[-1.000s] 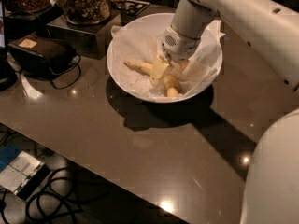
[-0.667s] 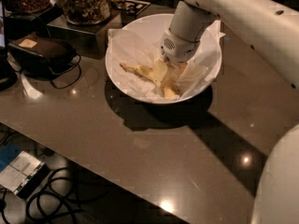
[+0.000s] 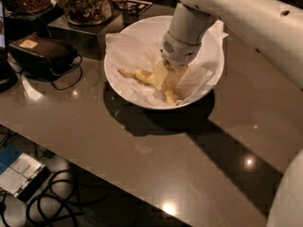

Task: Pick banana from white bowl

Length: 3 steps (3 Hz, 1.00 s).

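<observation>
The white bowl [image 3: 124,86] stands at the back middle of the brown table and is lined with crumpled white paper. The yellow banana [image 3: 137,74] lies in the bowl's middle with its thin stem pointing left. Its middle is hidden under my gripper [image 3: 166,83]. The gripper reaches down into the bowl from the upper right and sits right on the banana, low against the paper. The white arm covers the bowl's far right rim.
Glass jars of dark snacks [image 3: 85,4] stand on a dark tray behind the bowl to the left. A black box with a cable [image 3: 45,53] lies at the left. The table's front edge runs diagonally at lower left, with cables on the floor [image 3: 57,205] below.
The gripper has stayed down in the bowl at the banana, shifting only slightly. The banana and bowl have shifted slightly toward the front left.
</observation>
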Tool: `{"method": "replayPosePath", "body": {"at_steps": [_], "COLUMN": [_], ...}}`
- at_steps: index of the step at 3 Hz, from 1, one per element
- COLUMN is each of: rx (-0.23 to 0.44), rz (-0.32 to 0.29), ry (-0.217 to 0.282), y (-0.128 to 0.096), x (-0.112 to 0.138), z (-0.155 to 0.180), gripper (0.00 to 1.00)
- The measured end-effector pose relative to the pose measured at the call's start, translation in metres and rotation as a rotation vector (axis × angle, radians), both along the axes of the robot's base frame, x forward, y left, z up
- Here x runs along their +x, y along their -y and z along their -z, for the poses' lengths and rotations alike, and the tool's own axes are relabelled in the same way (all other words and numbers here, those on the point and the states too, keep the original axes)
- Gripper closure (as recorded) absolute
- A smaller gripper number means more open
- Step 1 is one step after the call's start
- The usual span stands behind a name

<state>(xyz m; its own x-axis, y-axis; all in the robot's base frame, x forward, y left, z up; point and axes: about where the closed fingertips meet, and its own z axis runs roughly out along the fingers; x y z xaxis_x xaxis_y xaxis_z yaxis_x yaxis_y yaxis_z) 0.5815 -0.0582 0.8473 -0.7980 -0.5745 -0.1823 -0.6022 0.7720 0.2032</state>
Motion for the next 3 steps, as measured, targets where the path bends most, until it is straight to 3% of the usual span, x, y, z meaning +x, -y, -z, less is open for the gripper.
{"method": "replayPosePath", "body": {"at_steps": [1,3], "rx": [0.007,0.07], "rz": [-0.019,-0.172], "ry": [0.017,0.067], "y": [-0.003,-0.019], "x": [-0.001,-0.024], "z": [-0.011,-0.089], "gripper": [1.0,1.0]}}
